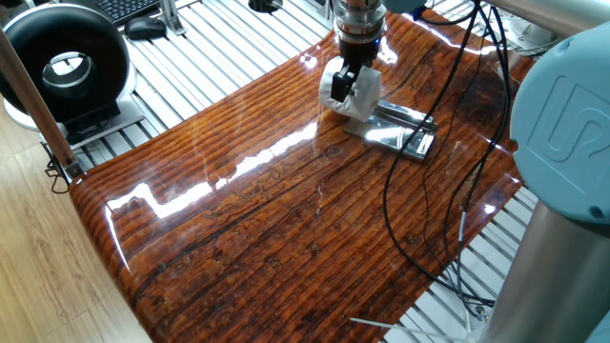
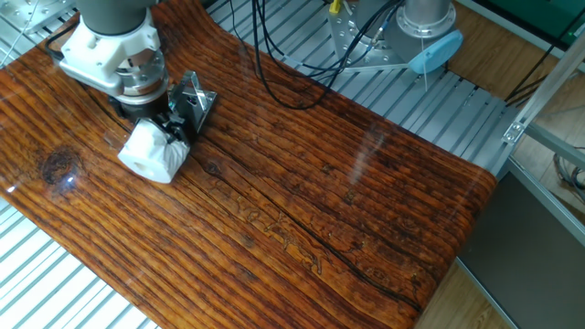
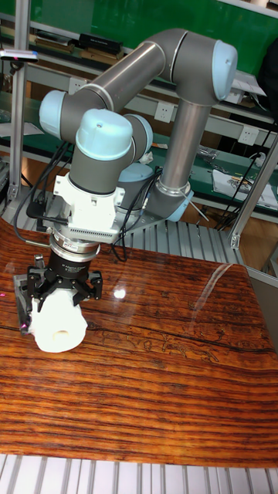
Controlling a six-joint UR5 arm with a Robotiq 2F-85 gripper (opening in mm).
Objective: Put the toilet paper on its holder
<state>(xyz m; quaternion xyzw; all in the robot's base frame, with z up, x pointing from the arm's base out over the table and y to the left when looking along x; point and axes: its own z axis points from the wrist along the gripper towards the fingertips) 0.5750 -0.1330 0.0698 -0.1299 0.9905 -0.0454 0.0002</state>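
The white toilet paper (image 2: 151, 155) is squeezed between the black fingers of my gripper (image 2: 163, 131), low over the wooden table. The roll lies on its side, with its core hole facing the front edge in the tall fixed view (image 3: 59, 333). The shiny silver holder (image 2: 195, 99) lies flat right beside the roll, touching or nearly touching it. In one fixed view the holder (image 1: 402, 130) stretches away to the right of the toilet paper (image 1: 351, 93), and my gripper (image 1: 343, 78) comes down from above. In the tall fixed view only a dark end of the holder (image 3: 23, 307) shows, left of my gripper (image 3: 63, 297).
Black cables (image 1: 398, 195) hang over the right part of the table (image 1: 267, 238). A black ring-shaped device (image 1: 62, 62) stands off the table at the far left. The arm's base and a blue joint (image 2: 430, 47) sit behind the table on the slatted frame.
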